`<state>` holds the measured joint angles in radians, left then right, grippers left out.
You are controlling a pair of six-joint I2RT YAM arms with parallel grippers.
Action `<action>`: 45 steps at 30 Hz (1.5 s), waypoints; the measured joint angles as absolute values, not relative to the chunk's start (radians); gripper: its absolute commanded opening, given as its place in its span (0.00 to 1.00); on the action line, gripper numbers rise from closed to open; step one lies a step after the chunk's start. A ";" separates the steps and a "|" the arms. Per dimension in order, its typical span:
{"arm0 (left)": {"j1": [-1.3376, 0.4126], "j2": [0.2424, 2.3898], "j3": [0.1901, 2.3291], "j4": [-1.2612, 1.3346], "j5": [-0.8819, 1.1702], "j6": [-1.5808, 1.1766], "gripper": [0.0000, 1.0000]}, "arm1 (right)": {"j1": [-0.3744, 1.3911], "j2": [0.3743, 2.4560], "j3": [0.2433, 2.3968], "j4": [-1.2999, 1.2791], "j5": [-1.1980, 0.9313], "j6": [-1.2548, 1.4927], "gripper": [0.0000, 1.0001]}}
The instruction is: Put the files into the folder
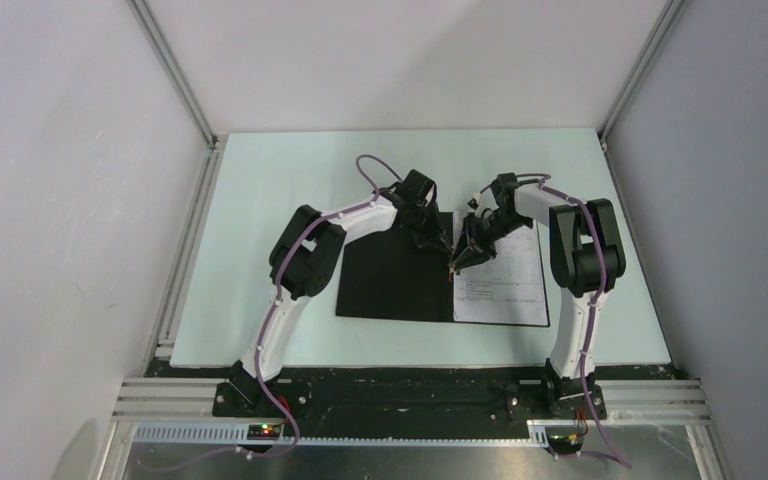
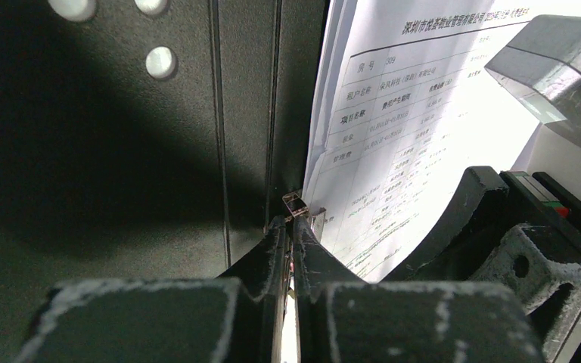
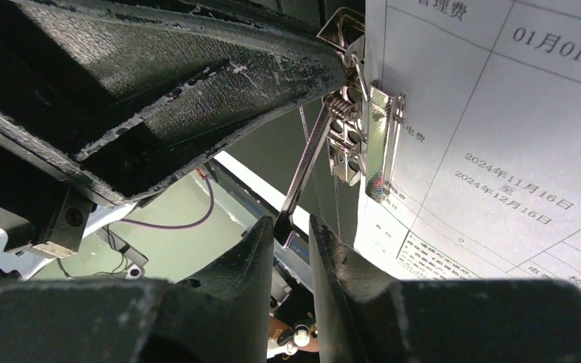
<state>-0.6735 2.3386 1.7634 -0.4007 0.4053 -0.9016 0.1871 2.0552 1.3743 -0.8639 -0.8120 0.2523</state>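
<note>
The folder (image 1: pixel 390 280) lies open, black inside up. The files (image 1: pixel 505 280), white sheets printed with tables, lie on its right half. My left gripper (image 1: pixel 438 240) is shut, with its tips (image 2: pixel 293 223) against the metal clip (image 2: pixel 296 203) at the spine, beside the files' edge (image 2: pixel 416 113). My right gripper (image 1: pixel 460 258) is at the same clip from the right. In the right wrist view its narrow-set fingers (image 3: pixel 291 227) are open round the end of the clip's raised lever (image 3: pixel 306 162). The clip base (image 3: pixel 374 144) sits on the files' left edge (image 3: pixel 499 136).
The pale green table (image 1: pixel 260 200) extends round the folder. Grey walls with aluminium rails (image 1: pixel 175 70) enclose it on three sides. The left gripper's fingers (image 3: pixel 197 76) lie close beside my right gripper's fingers.
</note>
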 measured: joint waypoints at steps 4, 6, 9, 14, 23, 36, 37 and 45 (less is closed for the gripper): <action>-0.672 2.339 1.763 -0.400 0.409 -0.902 0.06 | 0.187 2.055 1.378 -0.855 -0.829 0.249 0.34; -0.671 2.340 1.763 -0.400 0.412 -0.908 0.06 | 0.188 2.055 1.386 -0.852 -0.839 0.248 0.38; -0.671 2.341 1.763 -0.399 0.416 -0.909 0.06 | 0.188 2.056 1.407 -0.850 -0.856 0.244 0.43; -0.669 2.341 1.763 -0.398 0.418 -0.909 0.06 | 0.183 2.058 1.432 -0.842 -0.890 0.244 0.45; -0.668 2.341 1.763 -0.397 0.419 -0.909 0.06 | 0.174 2.058 1.427 -0.843 -0.900 0.251 0.31; -0.668 2.342 1.763 -0.397 0.421 -0.909 0.06 | 0.168 2.059 1.420 -0.847 -0.898 0.258 0.25; -0.667 2.342 1.763 -0.397 0.422 -0.909 0.06 | 0.168 2.059 1.420 -0.847 -0.898 0.258 0.25; -0.666 2.343 1.763 -0.397 0.425 -0.911 0.06 | 0.169 2.069 1.406 -0.855 -0.897 0.253 0.23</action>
